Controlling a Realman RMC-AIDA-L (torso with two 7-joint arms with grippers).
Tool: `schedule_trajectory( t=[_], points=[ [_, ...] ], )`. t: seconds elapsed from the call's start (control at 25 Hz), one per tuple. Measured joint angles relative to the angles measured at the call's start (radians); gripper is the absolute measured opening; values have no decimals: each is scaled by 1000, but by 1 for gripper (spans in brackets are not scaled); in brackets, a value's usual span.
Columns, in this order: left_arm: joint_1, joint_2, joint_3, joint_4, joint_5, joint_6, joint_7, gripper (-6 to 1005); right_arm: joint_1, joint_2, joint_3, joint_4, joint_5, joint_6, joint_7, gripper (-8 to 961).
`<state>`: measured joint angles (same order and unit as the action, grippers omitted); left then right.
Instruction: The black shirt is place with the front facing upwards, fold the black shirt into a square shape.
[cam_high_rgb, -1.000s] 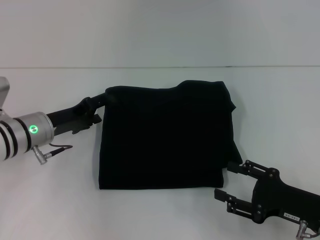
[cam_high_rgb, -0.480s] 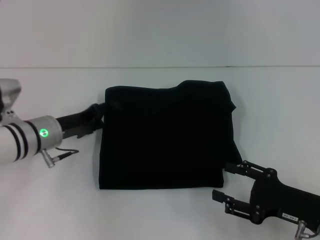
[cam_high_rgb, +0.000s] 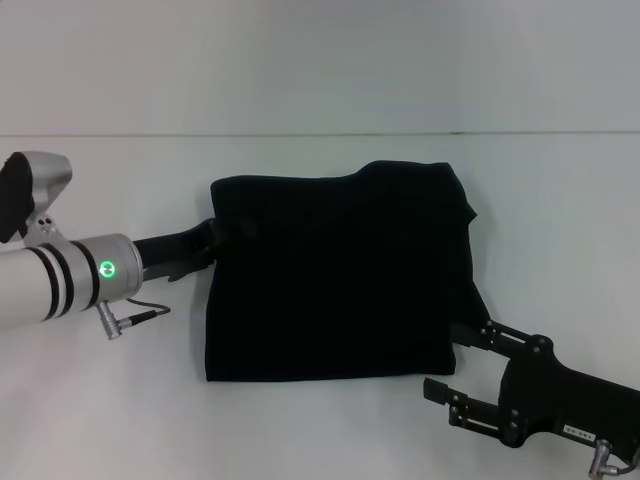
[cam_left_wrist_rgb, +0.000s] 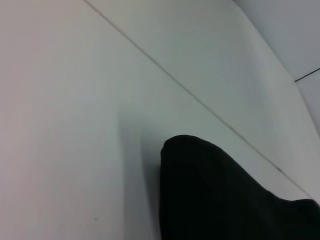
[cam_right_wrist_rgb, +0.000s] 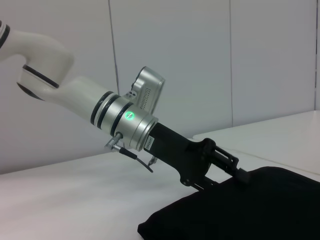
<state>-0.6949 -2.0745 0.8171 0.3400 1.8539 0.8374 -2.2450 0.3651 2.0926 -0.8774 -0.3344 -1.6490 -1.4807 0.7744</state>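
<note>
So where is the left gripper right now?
In the head view the left gripper is at the left edge of the black shirt, near its far corner, low over the white table.

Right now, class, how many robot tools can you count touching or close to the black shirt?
2. The left tool is at the black shirt's left edge; the right tool, open, sits at its near right corner.

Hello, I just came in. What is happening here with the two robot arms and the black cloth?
The robot is folding the black shirt, which already lies as a rough rectangle on the white table. The left pincer is at the shirt's left edge near its far corner. The right pincer is open beside the near right corner.
</note>
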Motion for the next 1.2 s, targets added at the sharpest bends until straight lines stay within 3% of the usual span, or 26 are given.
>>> schedule_trajectory(
  t=[0.6,0.84,1.2],
  points=[
    [5,-7,-6,3,-15,-25,2,173,4,1,0,0,0,-3,0,766],
    [9,-12,-69,-1,-17,-27,5,81,11,2,0,0,0,-3,0,766],
    [54,-22,-170,-4,-59,-15,43,78,17,3,0,1,3,1,0,766]
  ],
)
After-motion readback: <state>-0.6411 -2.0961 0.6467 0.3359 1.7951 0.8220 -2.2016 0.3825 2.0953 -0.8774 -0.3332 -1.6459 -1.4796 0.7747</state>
